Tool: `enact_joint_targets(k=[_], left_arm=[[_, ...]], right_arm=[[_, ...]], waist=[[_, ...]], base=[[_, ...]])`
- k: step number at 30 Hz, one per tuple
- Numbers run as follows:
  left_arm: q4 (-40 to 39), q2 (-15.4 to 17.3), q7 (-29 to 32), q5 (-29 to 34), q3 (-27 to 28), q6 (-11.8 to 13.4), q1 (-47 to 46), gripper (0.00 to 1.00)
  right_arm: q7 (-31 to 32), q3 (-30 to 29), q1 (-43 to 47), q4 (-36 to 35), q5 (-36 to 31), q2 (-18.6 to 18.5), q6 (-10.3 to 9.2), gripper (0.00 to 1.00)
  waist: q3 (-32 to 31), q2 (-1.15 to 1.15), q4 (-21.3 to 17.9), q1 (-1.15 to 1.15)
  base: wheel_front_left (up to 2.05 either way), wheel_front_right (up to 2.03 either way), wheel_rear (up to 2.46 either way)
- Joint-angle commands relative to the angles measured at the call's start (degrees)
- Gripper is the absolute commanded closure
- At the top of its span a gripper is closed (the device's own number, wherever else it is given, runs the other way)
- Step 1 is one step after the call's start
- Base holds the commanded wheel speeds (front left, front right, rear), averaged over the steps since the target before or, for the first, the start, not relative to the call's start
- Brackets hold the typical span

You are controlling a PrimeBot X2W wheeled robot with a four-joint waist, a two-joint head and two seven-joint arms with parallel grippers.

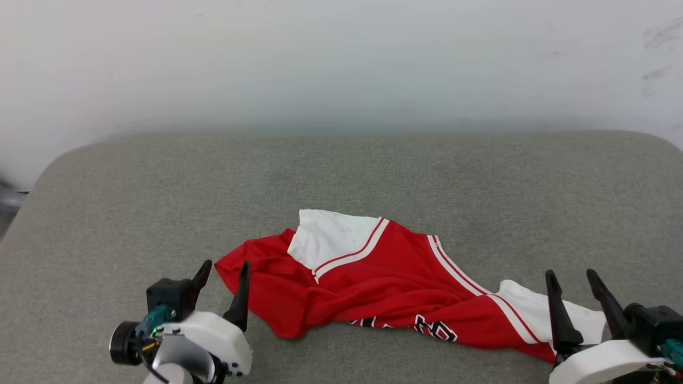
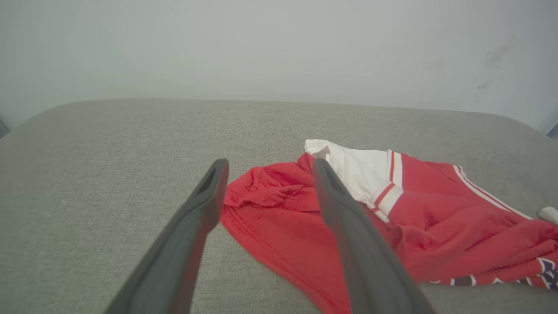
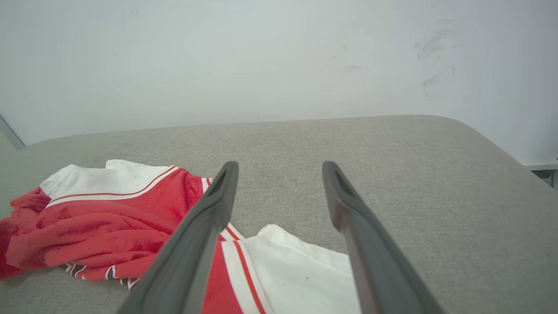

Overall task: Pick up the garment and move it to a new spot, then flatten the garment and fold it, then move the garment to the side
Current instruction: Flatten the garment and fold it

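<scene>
Where the shirt (image 1: 384, 288) lies: crumpled and unfolded on the pad (image 1: 341, 170), its red body bunched in long creases and stretched from our left to our right.
Far sleeve (image 1: 333, 237): white, folded over the shirt's far edge, with red-and-white trim where it meets the red.
Near sleeve (image 1: 533, 309): white, spread out at the shirt's right end.
Lettering (image 1: 435, 328): black with a white outline, along the shirt's near edge. It is partly tucked under a fold, so we cannot read it.
Left gripper (image 1: 226, 265): at the shirt's left end, its fingers spread wide with nothing between them. In the left wrist view the red corner of the shirt shows past the two fingers. We cannot tell whether either finger touches the cloth.
Right gripper (image 1: 570, 273): at the shirt's right end, its fingers parted and holding nothing. In the right wrist view the near sleeve (image 3: 296, 270) lies below and between them. In the head view one finger crosses in front of that sleeve. We cannot tell whether it touches.
Pad: grey woven cloth under the shirt, reaching well beyond it on every side, with rounded far corners.
Wall (image 1: 341, 64): pale, beyond the shirt and past the pad's far edge.
Scuffs (image 1: 659, 37): dark smears on the wall, beyond the shirt's right end.
</scene>
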Motion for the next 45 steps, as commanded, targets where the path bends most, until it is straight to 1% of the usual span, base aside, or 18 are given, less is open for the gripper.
enact_joint_targets(k=[1,8,12,16,20,25,26,27,28,30,34,35,40,45], left_arm=[[0.1,0.6,0.8,-0.3,-0.2,-0.5,-1.1,0.0],[2.2,3.4,12.9,-2.7,-2.2,-5.0,-7.7,0.0],[5.1,5.1,21.5,-4.4,-3.4,-6.6,-11.7,0.0],[8.6,6.5,29.9,-6.7,-4.5,-7.6,-15.0,0.0],[11.7,7.8,36.6,-9.0,-5.2,-8.2,-17.0,0.0],[15.2,8.6,46.6,-12.1,-8.2,-8.7,-15.9,0.0],[15.6,8.7,48.5,-12.8,-8.8,-8.8,-15.5,0.35],[15.6,8.8,49.5,-13.3,-9.2,-8.8,-15.2,0.62],[15.5,8.9,49.9,-13.7,-9.4,-8.8,-15.2,1.0],[14.8,9.2,49.1,-13.9,-9.6,-8.9,-15.3,1.0],[13.2,9.7,44.9,-13.3,-8.9,-8.5,-15.3,1.0],[11.2,10.0,42.0,-13.0,-8.2,-7.6,-14.1,1.0],[6.2,10.3,38.1,-13.2,-7.1,-5.3,-9.1,1.0],[1.1,9.6,37.9,-14.9,-6.8,-2.5,0.2,1.0]], right_arm=[[0.3,0.4,0.8,-0.8,0.2,0.0,-0.04,0.0],[2.3,4.2,1.7,-6.9,2.4,0.0,-0.04,0.0],[3.0,5.0,0.2,-8.9,2.9,0.0,-0.03,0.0],[3.1,5.2,-0.8,-9.1,3.9,0.0,-0.03,0.0],[2.7,5.7,-1.7,-8.2,5.3,0.0,-0.03,0.0],[2.1,6.1,-2.8,-6.8,5.8,0.0,-0.03,0.0],[2.0,6.1,-3.0,-6.6,6.0,0.0,-0.03,0.0],[2.0,6.1,-3.3,-6.4,5.9,0.0,-0.03,0.0],[1.9,6.2,-3.5,-6.2,5.9,0.0,-0.03,0.0],[1.8,6.1,-3.5,-5.8,5.9,0.0,-0.03,0.0],[2.2,5.9,-3.6,-5.0,5.5,0.0,-0.03,0.0],[2.7,5.9,-3.5,-4.8,4.6,0.0,-0.03,0.0],[3.7,6.2,-2.9,-4.8,3.5,0.0,-0.03,0.0],[4.7,6.3,-1.5,-5.2,2.8,0.0,-0.03,0.0]], waist=[[0.2,0.0,-0.2,0.0],[2.9,0.0,-2.4,0.0],[5.7,0.0,-3.8,0.0],[8.6,0.0,-5.1,0.0],[10.8,0.0,-6.3,0.0],[12.1,0.0,-7.0,0.0],[12.2,0.0,-7.1,0.0],[12.3,0.0,-7.1,0.0],[12.4,0.0,-7.1,0.0],[12.5,0.0,-7.1,0.0],[11.5,0.0,-6.4,0.0],[10.1,0.0,-5.6,0.0],[7.3,0.0,-3.9,0.0],[4.5,0.0,-2.2,0.0]], base=[[0.0,0.0,0.0],[0.0,0.0,0.0],[0.0,0.0,0.0],[0.0,0.0,0.0],[0.0,0.0,0.0],[0.0,0.0,0.0],[0.0,0.0,0.0],[0.0,0.0,0.0],[0.0,0.0,0.0],[0.0,0.0,0.0],[0.0,0.0,0.0],[0.0,0.0,0.0],[0.0,0.0,0.0],[0.0,0.0,0.0]])
